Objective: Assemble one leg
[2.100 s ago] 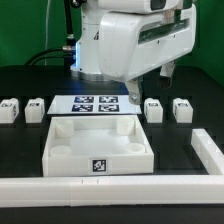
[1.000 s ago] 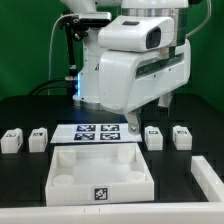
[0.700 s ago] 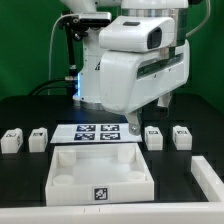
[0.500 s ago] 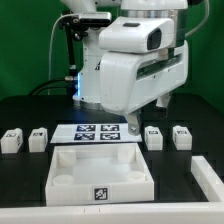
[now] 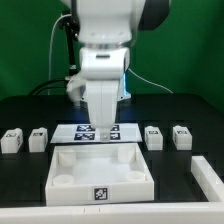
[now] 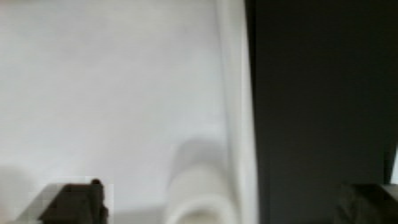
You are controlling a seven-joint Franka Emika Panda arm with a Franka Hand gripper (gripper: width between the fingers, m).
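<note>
Four small white legs with square tags stand in a row: two at the exterior view's left (image 5: 10, 140) (image 5: 37, 138) and two at its right (image 5: 153, 136) (image 5: 182, 135). The large white panel (image 5: 62, 160) with corner sockets lies in front, between them. My gripper (image 5: 101, 131) hangs straight down over the panel's back edge and the marker board (image 5: 76, 130), apart from every leg. In the wrist view the gripper (image 6: 228, 205) is open and empty. Its dark fingertips (image 6: 71, 202) stand wide apart over a blurred white surface (image 6: 125, 90) whose edge meets the dark table.
A long white bar (image 5: 207, 168) runs along the front of the table and up the exterior view's right side. Cables and a black post (image 5: 62, 60) stand behind the arm.
The arm has swung from the exterior view's right, near the right-hand legs, to the centre. The hand now points straight down over the marker board. Legs and panel have not moved.
</note>
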